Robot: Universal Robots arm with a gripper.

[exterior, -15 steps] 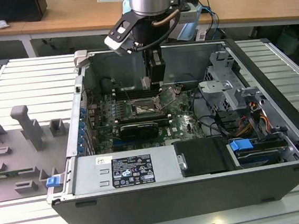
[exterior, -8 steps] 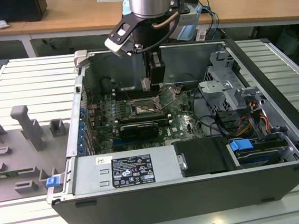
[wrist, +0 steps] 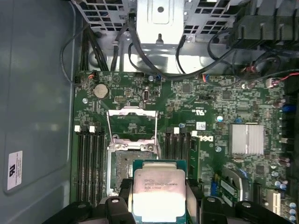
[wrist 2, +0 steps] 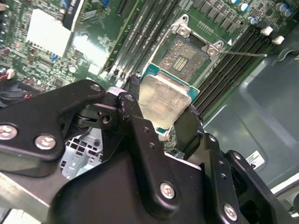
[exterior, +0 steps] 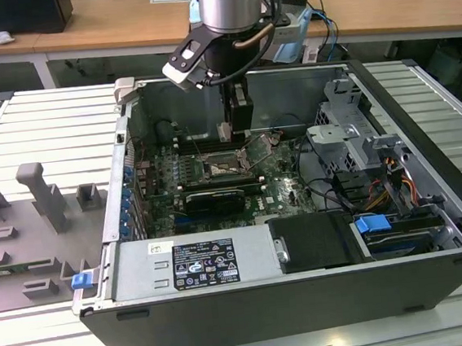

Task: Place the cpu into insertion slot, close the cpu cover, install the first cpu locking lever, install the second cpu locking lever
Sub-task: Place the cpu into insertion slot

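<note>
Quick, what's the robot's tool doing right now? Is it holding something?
Tool: closed on the cpu, which is not yet in the insertion slot.

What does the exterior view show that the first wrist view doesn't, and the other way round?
Exterior view: the open case, the arm over it, a grey fixture at the exterior view's left. First wrist view: the cpu, top up, clamped in the pincer, and a coin cell. Both: the green board and the slot.
</note>
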